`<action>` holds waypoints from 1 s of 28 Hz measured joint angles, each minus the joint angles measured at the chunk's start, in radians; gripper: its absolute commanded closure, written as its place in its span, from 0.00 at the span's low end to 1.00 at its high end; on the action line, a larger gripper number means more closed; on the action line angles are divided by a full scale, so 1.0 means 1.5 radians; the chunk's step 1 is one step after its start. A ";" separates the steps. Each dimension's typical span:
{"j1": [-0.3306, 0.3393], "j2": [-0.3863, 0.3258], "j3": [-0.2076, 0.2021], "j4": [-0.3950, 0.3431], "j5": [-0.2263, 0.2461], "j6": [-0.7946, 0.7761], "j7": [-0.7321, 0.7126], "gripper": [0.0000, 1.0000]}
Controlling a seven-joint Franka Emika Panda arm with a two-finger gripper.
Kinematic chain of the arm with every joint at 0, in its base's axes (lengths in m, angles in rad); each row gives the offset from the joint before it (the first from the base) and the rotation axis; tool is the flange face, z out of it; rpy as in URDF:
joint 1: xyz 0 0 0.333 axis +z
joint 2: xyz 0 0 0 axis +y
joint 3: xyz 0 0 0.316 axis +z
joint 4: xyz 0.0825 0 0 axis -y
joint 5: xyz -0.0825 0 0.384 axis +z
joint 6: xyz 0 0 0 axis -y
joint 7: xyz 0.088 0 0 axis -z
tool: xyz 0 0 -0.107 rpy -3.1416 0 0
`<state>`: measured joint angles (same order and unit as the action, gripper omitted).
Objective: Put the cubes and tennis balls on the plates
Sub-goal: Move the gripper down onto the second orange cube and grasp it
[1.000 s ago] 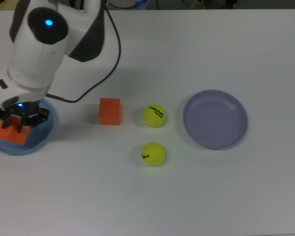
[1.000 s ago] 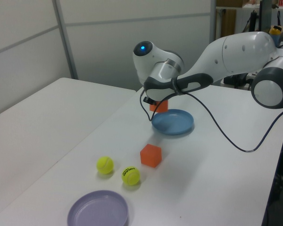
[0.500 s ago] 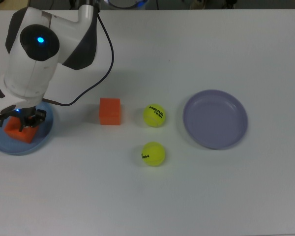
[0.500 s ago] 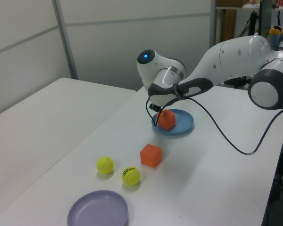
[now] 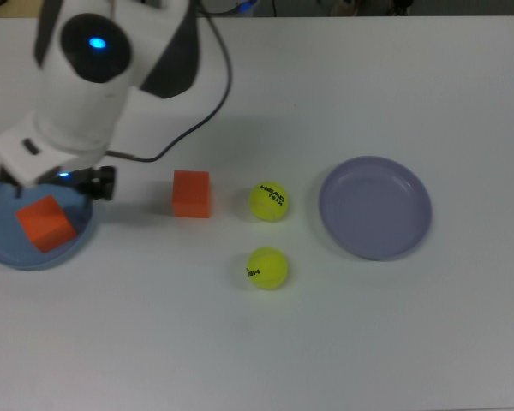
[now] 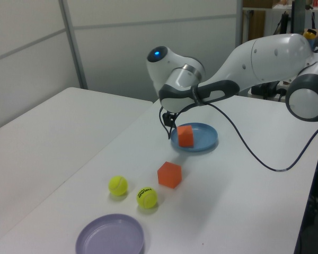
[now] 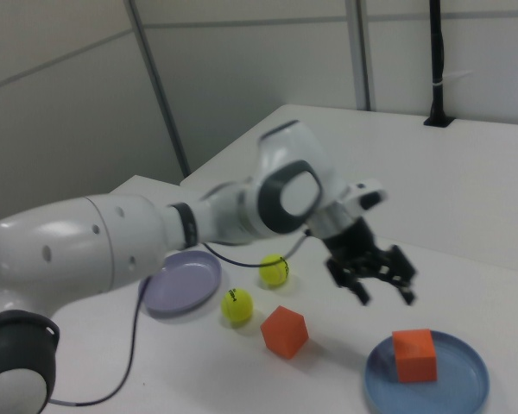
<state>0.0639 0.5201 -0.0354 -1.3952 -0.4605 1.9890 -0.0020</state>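
One orange cube (image 5: 45,224) (image 7: 413,355) lies on the light blue plate (image 5: 0,255) (image 7: 466,381) at the top view's left. My gripper (image 7: 382,289) (image 6: 169,120) hangs open and empty above the plate's edge, apart from that cube. The second orange cube (image 5: 191,193) (image 6: 169,174) (image 7: 284,332) sits on the table between the blue plate and the two tennis balls (image 5: 269,201) (image 5: 267,267) (image 6: 117,185) (image 6: 147,197). The lavender plate (image 5: 375,207) (image 6: 110,235) (image 7: 186,280) lies bare at the top view's right.
The white arm (image 5: 90,77) covers the top view's upper left, and its black cable (image 5: 201,128) trails over the table behind the loose cube. The white table (image 5: 368,342) ends at a wall panel in the left view.
The gripper has let go of the orange cube, which now rests on the blue plate. The gripper has shifted toward the top view's right.
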 measured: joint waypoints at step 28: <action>0.087 0.044 0.147 -0.028 -0.011 -0.278 0.038 0.00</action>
<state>0.1938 0.5861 0.1848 -1.4372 -0.4776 1.5715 0.0544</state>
